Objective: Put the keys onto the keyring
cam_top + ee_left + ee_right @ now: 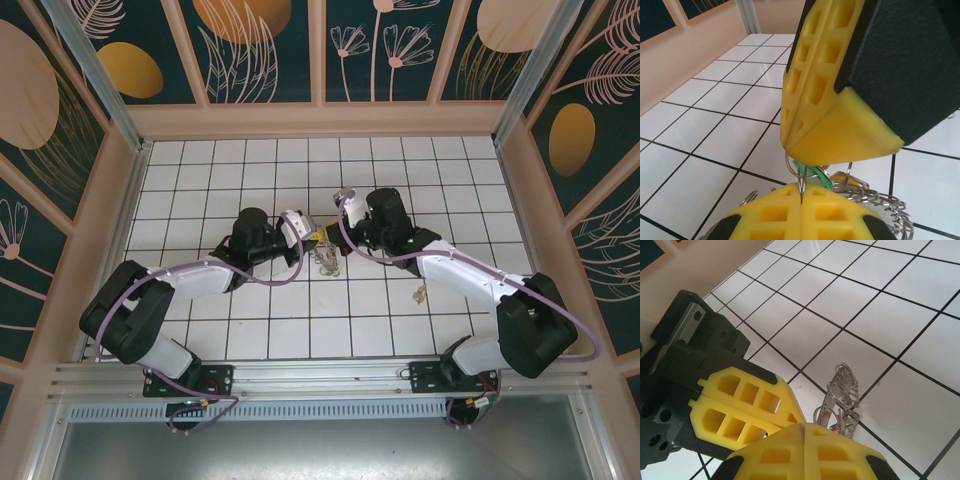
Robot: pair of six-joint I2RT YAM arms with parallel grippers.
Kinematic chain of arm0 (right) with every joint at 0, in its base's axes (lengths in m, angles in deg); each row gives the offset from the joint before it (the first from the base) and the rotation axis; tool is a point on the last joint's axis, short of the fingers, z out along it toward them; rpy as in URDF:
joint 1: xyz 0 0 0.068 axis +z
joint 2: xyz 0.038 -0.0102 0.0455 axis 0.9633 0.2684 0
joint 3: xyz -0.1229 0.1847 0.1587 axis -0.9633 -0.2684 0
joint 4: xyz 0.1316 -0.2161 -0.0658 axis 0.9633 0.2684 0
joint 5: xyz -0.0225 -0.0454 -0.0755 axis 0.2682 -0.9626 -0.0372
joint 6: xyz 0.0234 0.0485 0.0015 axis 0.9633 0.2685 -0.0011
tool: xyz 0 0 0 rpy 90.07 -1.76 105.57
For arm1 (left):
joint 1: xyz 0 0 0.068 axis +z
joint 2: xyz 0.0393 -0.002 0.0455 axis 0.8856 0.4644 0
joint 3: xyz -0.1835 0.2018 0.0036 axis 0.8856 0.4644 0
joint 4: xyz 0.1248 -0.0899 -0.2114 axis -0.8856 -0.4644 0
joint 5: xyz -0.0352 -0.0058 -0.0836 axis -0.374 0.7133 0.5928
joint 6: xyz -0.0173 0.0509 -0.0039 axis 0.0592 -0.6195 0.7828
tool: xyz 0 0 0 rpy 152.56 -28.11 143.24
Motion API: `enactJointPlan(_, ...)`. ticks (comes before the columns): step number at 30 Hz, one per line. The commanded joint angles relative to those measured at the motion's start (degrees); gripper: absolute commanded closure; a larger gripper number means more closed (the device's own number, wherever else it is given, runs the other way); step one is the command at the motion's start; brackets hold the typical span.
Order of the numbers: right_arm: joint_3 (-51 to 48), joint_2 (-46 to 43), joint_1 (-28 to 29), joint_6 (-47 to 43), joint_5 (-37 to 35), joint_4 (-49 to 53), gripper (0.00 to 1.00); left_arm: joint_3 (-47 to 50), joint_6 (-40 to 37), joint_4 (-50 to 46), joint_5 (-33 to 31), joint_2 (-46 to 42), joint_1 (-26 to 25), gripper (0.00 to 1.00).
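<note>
between closed left gripper and right gripper: green key, keyring beneath.

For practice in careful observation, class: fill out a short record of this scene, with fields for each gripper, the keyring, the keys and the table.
Left gripper: shut on a thin wire beside the green key
Right gripper: shut, tips close against the left's
Keyring: bunch of metal loops beside the gripper tips
Loose key: on a tile beside the right arm
Table: white tiles, dark grout
</note>
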Motion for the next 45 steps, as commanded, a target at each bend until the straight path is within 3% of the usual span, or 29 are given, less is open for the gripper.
enactJointPlan(1,-1.0,-1.1,-0.9,1.8,-4.9,-1.7,1.0,1.2,1.6,2.2,-0.2,-1.5,0.3,1.0)
enactJointPlan(24,0.8,4.4,-5.2,5.4,4.1,0.5,1.0,2.9,6.4,12.1,1.7,-0.3,0.2,1.0)
enactJointPlan(45,2.8,10.2,-9.6,9.1,14.8,-0.3,1.0,3.2,6.4,13.3,2.9,0.2,0.3,1.0)
